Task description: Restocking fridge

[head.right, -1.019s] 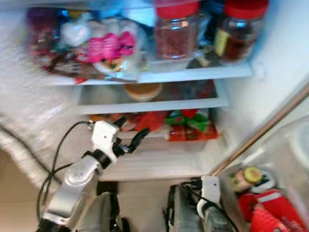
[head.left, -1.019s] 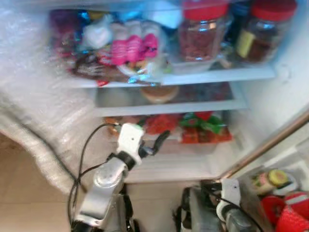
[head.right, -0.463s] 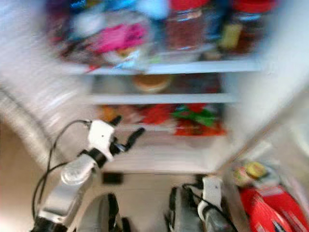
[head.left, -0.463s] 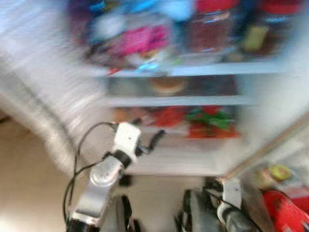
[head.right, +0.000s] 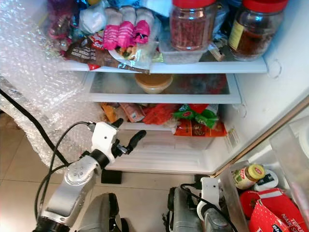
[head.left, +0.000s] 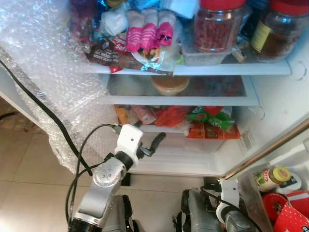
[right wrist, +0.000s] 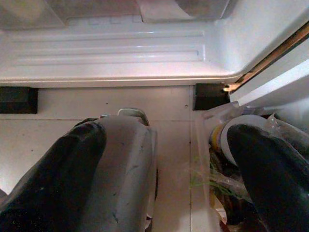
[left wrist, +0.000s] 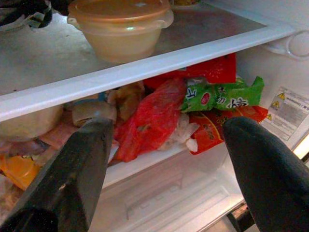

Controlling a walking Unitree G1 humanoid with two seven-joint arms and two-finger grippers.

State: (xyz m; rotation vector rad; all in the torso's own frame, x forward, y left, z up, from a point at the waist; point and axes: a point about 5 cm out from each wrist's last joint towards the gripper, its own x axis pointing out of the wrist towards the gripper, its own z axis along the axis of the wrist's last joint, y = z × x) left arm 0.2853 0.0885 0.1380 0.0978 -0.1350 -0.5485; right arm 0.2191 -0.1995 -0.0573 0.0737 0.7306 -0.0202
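The fridge stands open, with its shelf edge [head.left: 193, 70] ahead of me. The top shelf holds two red-lidded jars [head.left: 217, 28] and pink-wrapped packs [head.left: 149, 30]. A tan lidded bowl [left wrist: 120, 26] sits on the middle shelf. Below it lie a red bag [left wrist: 152, 118], a green packet [left wrist: 219, 96] and orange packets [head.left: 212, 130]. My left gripper [head.left: 147, 135] is raised in front of that lower shelf, open and holding nothing. My right gripper [right wrist: 164, 183] hangs low over the floor by the fridge's bottom edge, open and holding nothing.
Bubble wrap [head.left: 43, 63] and a black cable [head.left: 43, 111] hang at the fridge's left side. The door shelf at the right holds a yellow-lidded jar [head.left: 273, 178] and a red carton [head.left: 289, 217]. Tiled floor [head.left: 29, 169] lies below.
The camera swung and blurred, then settled with the fridge slightly higher in the picture. My left gripper keeps its open pose before the lower shelf; the right arm stays low.
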